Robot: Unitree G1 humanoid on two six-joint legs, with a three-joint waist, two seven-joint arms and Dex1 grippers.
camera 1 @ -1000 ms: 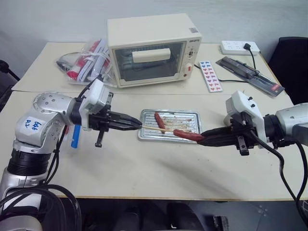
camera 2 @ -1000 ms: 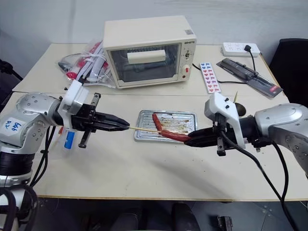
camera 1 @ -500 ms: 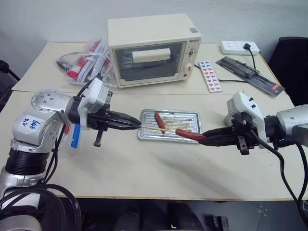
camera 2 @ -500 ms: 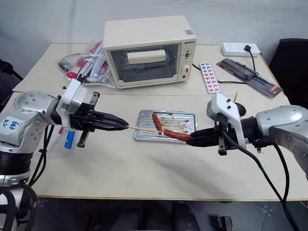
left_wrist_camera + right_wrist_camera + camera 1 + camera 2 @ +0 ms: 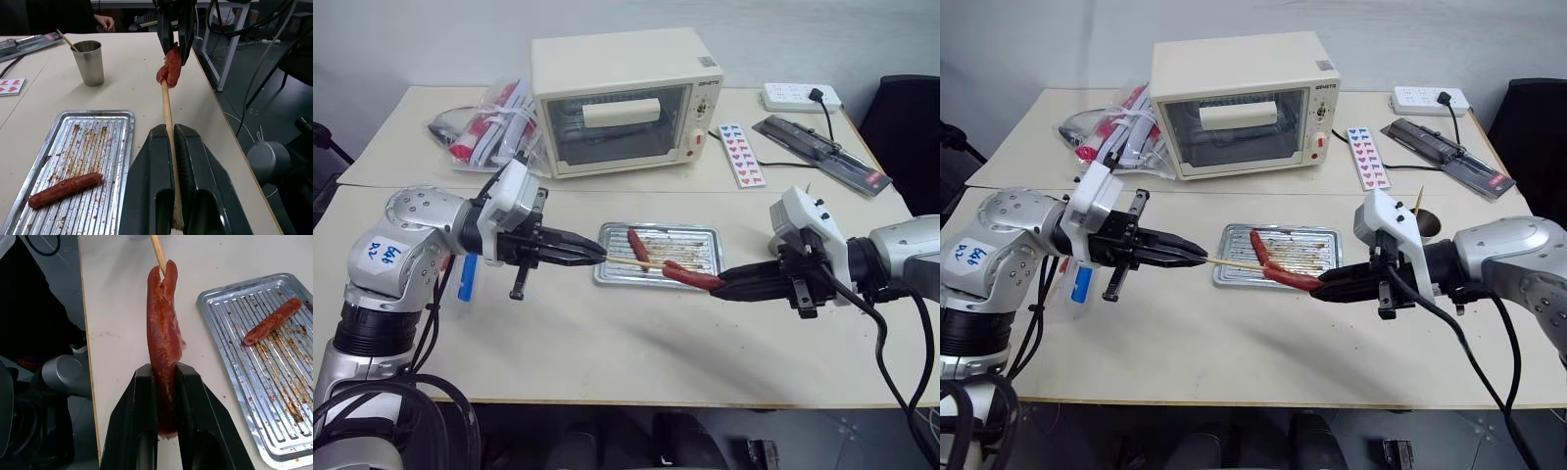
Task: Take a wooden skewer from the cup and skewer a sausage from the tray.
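Note:
My left gripper point(image 5: 594, 258) is shut on the wooden skewer point(image 5: 631, 262), which points level to the right over the tray point(image 5: 705, 237). My right gripper point(image 5: 722, 287) is shut on a reddish-brown sausage point(image 5: 690, 275) and points left. The skewer's tip point(image 5: 157, 252) is in the sausage's free end point(image 5: 164, 333), which looks split there. Both are held a little above the tray's front edge. A second sausage point(image 5: 637, 244) lies on the tray's ridged bottom. The cup point(image 5: 1425, 225) stands behind my right hand with a stick point(image 5: 65, 40) in it.
A cream toaster oven point(image 5: 622, 98) stands behind the tray. A plastic bag of packets point(image 5: 489, 122) lies at the back left. At the back right are a power strip point(image 5: 801, 96), a heart-printed card point(image 5: 741, 154) and a black flat device point(image 5: 822, 142). A blue object point(image 5: 465, 277) lies under my left arm.

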